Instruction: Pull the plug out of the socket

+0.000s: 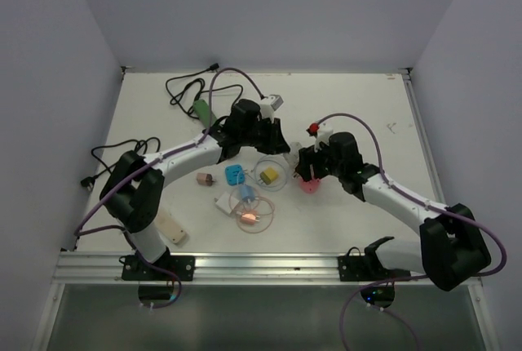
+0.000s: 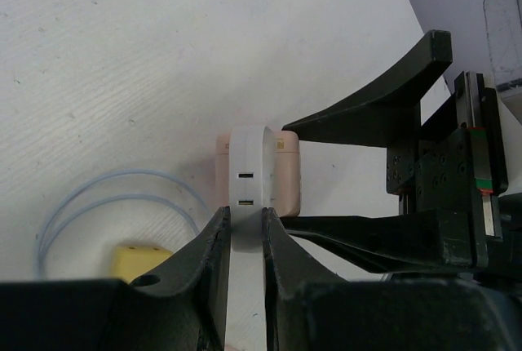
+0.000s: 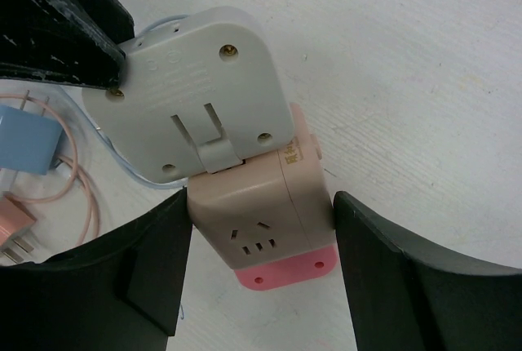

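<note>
- The plug [image 3: 196,82], a flat grey-white adapter, is sitting in the pink socket [image 3: 281,204] near the middle of the worktop [image 3: 424,49], between the two arms.
- In the right wrist view the plug is showing its broad, screwed face (a folded tab lying in its recess). Plug and socket are lining up along one axis running away from that camera, with the socket's pink base farthest.
- The left wrist view is giving what that one hides: the plug edge-on, two slots in its narrow edge, the socket just behind it.
- The left gripper [image 2: 243,214] is pinching the plug by its flat sides.
- The right gripper [image 3: 261,200] is straddling the socket with its fingers spread, one against each side of it.
- The top view is showing only a patch of pink under the right gripper, and the plug as a pale shape between the two grippers.
</note>
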You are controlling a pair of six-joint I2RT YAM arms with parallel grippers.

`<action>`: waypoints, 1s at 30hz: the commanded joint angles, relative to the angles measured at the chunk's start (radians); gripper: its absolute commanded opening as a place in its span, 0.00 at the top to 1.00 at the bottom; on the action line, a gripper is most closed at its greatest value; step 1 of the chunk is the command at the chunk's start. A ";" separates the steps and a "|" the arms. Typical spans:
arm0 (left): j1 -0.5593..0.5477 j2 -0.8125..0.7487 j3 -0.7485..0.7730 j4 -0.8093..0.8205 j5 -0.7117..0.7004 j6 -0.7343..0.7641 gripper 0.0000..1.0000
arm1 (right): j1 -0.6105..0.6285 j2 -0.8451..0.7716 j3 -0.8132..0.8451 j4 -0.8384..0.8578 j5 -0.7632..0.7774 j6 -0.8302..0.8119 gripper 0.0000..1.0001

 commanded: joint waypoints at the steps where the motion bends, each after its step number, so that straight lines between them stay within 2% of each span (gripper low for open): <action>1: 0.035 -0.109 0.044 0.037 0.007 0.000 1.00 | 0.005 -0.045 -0.001 -0.006 -0.021 -0.016 1.00; 3: 0.037 -0.121 0.035 0.037 0.006 0.013 1.00 | 0.014 -0.061 0.007 -0.006 -0.041 -0.018 1.00; 4: 0.037 -0.129 0.027 0.035 0.006 0.016 0.95 | 0.017 -0.082 0.013 -0.030 -0.046 -0.019 1.00; 5: 0.035 -0.144 0.014 0.035 0.009 0.020 0.88 | 0.020 -0.093 0.017 -0.043 -0.047 -0.021 1.00; 6: 0.035 -0.152 0.006 0.035 0.009 0.020 0.73 | 0.029 -0.100 0.022 -0.049 -0.047 -0.022 1.00; 8: 0.035 -0.172 -0.011 0.035 0.004 0.016 0.61 | 0.043 -0.125 0.030 -0.061 -0.050 -0.024 1.00; 9: 0.035 -0.176 -0.014 0.035 0.003 0.014 0.51 | 0.047 -0.133 0.031 -0.066 -0.047 -0.025 1.00; 14: 0.035 -0.208 -0.040 0.035 -0.020 -0.006 0.28 | 0.075 -0.156 0.051 -0.090 -0.031 -0.027 1.00; 23: 0.012 -0.190 -0.085 0.035 -0.044 -0.076 0.25 | 0.100 -0.190 0.079 -0.106 -0.008 -0.018 1.00; 30: -0.052 -0.146 -0.068 0.069 -0.043 -0.113 0.35 | 0.126 -0.179 0.088 -0.107 0.020 -0.016 1.00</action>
